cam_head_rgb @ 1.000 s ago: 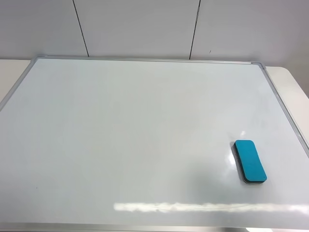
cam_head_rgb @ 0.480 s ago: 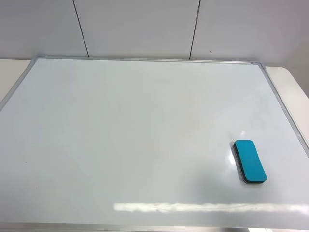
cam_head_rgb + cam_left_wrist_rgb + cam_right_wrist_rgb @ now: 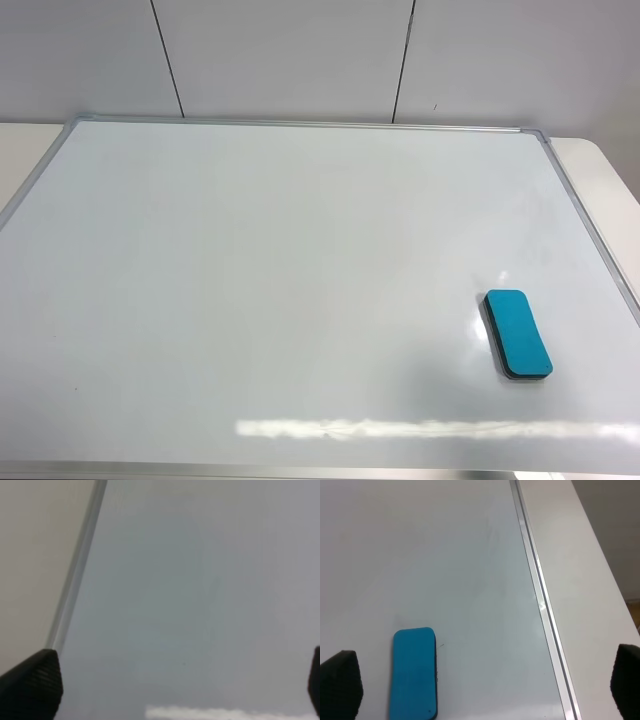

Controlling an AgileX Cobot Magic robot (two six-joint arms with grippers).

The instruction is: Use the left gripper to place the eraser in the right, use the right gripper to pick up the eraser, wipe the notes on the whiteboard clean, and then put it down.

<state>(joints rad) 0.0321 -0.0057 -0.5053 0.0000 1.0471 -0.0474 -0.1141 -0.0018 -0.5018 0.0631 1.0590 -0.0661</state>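
The teal-blue eraser (image 3: pixel 518 333) lies flat on the whiteboard (image 3: pixel 280 270) near its right edge; it also shows in the right wrist view (image 3: pixel 415 672). No red notes show on the board. Neither arm shows in the exterior high view. The left gripper (image 3: pixel 180 685) is open and empty above the board by its silver frame, with one fingertip (image 3: pixel 31 687) at each lower corner of its view. The right gripper (image 3: pixel 482 687) is open and empty, above and apart from the eraser, its fingertips (image 3: pixel 340 685) spread wide.
The whiteboard's silver frame (image 3: pixel 590 235) runs along its right side, with pale table (image 3: pixel 615 190) beyond it. A grey panelled wall (image 3: pixel 300 55) stands behind. A bright glare strip (image 3: pixel 430 428) lies near the board's front edge.
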